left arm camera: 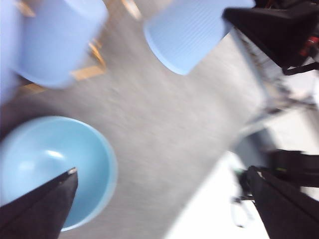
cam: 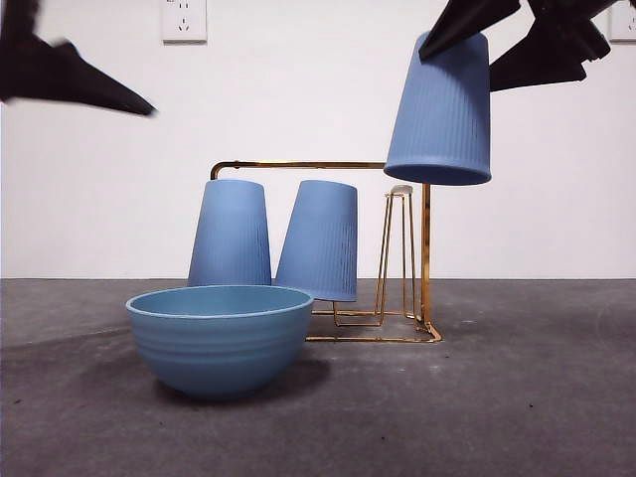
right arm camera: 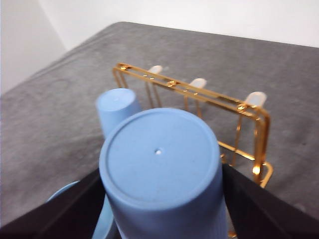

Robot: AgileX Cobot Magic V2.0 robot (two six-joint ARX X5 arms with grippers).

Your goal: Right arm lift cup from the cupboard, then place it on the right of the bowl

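I have the cup (cam: 440, 107) up in the air, upside down with its mouth facing the worktop and tilted a little, hanging above the right end of the cupboard (cam: 425, 258). In my right wrist view its flat base (right arm camera: 159, 152) fills the middle of the picture, and the right tool (right arm camera: 162, 199) has both black fingers pressed against the cup's sides, closed on it. From the front that tool (cam: 497, 35) comes in at the top right corner, gripping the cup near its base end.

Below the cup, one bare peg (cam: 399, 248) of the gold rack stands uncovered. Two more cups sit mouth-down on the rack to the left of that peg: the middle cup (cam: 320, 238) leans over, the left-hand cup (cam: 230, 234) stands straighter.

The bowl (cam: 220, 336) rests on the grey worktop (cam: 517, 397) in front of the rack, toward its left end and nearer the camera. The worktop to the right of the bowl is bare.

The left tool (left arm camera: 164, 209) hovers above the bowl (left arm camera: 50, 164) with its fingers spread wide and nothing between them. In the front view it shows as a dark tip (cam: 75, 79) at the top left, well apart from the lifted cup. That wrist picture is blurred.
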